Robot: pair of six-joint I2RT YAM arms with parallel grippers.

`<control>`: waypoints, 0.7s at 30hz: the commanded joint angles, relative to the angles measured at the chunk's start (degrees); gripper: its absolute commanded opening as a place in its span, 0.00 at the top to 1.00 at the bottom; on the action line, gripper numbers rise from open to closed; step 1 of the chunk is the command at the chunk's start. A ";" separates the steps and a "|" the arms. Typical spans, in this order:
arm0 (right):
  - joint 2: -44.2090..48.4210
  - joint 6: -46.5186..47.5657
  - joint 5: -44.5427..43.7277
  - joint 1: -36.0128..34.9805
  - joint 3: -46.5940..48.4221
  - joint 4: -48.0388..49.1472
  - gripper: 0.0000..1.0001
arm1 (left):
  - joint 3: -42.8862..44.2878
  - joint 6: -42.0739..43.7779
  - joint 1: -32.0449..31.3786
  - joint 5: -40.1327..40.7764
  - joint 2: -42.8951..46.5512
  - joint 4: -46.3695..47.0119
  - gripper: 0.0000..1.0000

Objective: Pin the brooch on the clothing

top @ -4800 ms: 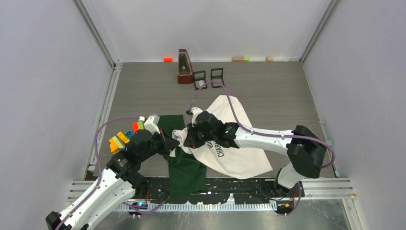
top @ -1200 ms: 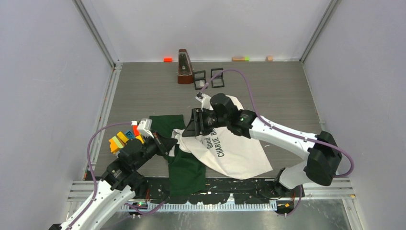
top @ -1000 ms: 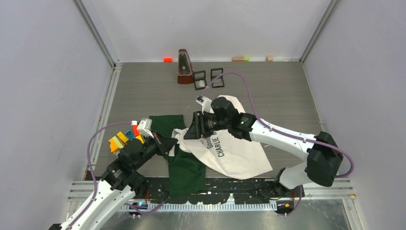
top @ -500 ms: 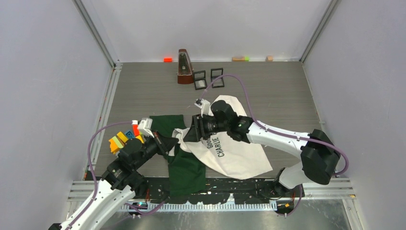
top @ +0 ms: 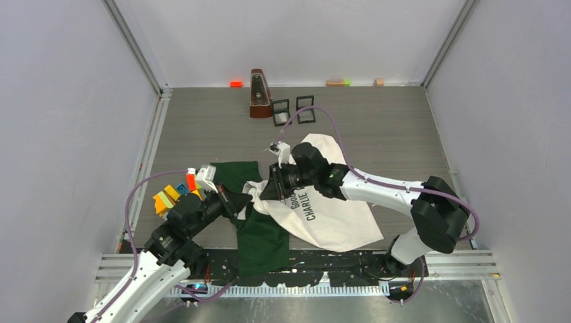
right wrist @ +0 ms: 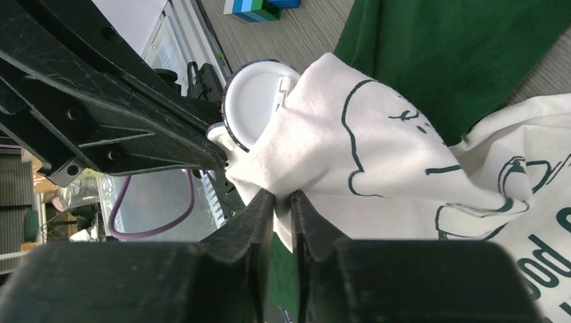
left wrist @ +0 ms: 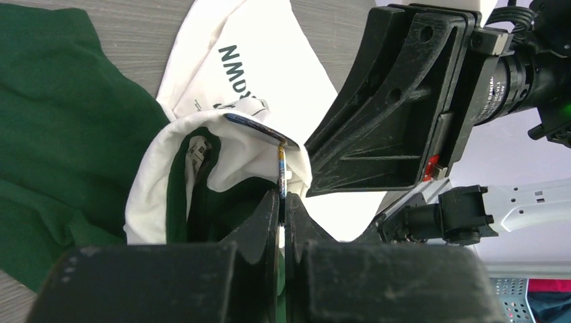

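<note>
The white T-shirt (top: 330, 219) with dark green sleeves (top: 259, 232) lies crumpled at the table's near middle. My right gripper (top: 268, 188) is shut on a raised fold of its white printed front (right wrist: 377, 155), as the right wrist view (right wrist: 283, 198) shows. My left gripper (top: 236, 202) is shut on the brooch (right wrist: 252, 108), a round badge with a dark blue rim and a white back with a pin. The brooch stands edge-on between the fingers in the left wrist view (left wrist: 281, 171), pressed against the lifted fold. The two grippers nearly touch.
A brown metronome (top: 260, 94) and two small black frames (top: 293, 111) stand at the back. Coloured blocks (top: 172, 195) lie beside my left arm. Small blocks (top: 236, 83) lie along the back wall. The right arm's cable arcs over the shirt.
My right gripper, still holding the shirt fold, has come down and toward the left gripper over the last second. The left arm has hardly moved.
</note>
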State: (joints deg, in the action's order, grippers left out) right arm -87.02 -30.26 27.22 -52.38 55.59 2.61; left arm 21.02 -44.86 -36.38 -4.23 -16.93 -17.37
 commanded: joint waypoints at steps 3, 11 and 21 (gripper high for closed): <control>-1.38 -1.17 0.79 -0.27 0.67 4.10 0.97 | 1.29 -1.00 -0.25 -0.75 -0.61 6.38 1.00; -3.45 -5.66 2.31 -0.31 -0.39 3.72 0.99 | -0.43 -2.28 -0.26 -1.20 -0.86 9.62 1.00; -6.63 -7.44 3.52 -1.08 0.77 2.65 0.99 | -0.87 -2.47 -0.18 -1.22 -1.09 10.75 1.00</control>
State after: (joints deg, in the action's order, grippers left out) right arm -91.74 -36.95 30.39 -52.64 55.59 4.56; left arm 19.44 -45.23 -36.36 -3.60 -18.39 -16.27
